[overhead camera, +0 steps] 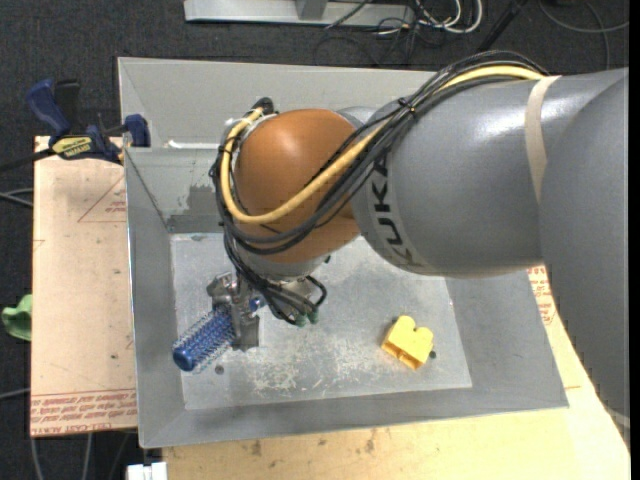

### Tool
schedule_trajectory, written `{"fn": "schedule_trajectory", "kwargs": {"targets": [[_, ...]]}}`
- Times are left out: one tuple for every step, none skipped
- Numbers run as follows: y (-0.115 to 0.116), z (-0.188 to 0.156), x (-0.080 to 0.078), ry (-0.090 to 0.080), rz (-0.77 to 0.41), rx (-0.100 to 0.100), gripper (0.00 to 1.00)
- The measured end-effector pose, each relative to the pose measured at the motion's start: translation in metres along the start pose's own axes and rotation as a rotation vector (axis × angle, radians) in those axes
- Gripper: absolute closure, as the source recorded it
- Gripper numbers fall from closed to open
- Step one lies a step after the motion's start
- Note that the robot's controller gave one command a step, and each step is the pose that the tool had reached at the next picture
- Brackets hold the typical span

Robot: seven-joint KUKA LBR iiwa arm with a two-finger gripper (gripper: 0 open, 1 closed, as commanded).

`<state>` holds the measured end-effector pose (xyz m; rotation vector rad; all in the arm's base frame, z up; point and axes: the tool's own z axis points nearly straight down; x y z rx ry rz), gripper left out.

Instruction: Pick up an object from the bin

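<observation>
Blue and bristly, a roller-like cylinder (203,342) lies at eight o'clock on the floor of the grey bin (340,413), close to the left wall. Its upper end meets my gripper (243,326). The orange wrist cover (290,183) and cables overhang the claw, so I cannot tell how wide it stands. A yellow block (408,341) sits at four o'clock, with bare floor around it.

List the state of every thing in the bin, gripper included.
Gripper: low over the bin floor, left of middle.
Blue bristly roller: lying on the floor, lower left, its upper-right end at the gripper.
Yellow block: lying on the floor, lower right, apart from the gripper.
</observation>
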<state>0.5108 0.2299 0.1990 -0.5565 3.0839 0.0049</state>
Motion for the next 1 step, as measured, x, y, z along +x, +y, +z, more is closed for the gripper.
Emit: {"fn": "schedule_trajectory", "kwargs": {"targets": [[-0.0445, -0.0771, 0.0259, 0.003, 0.382, 0.003, 1.00]]}}
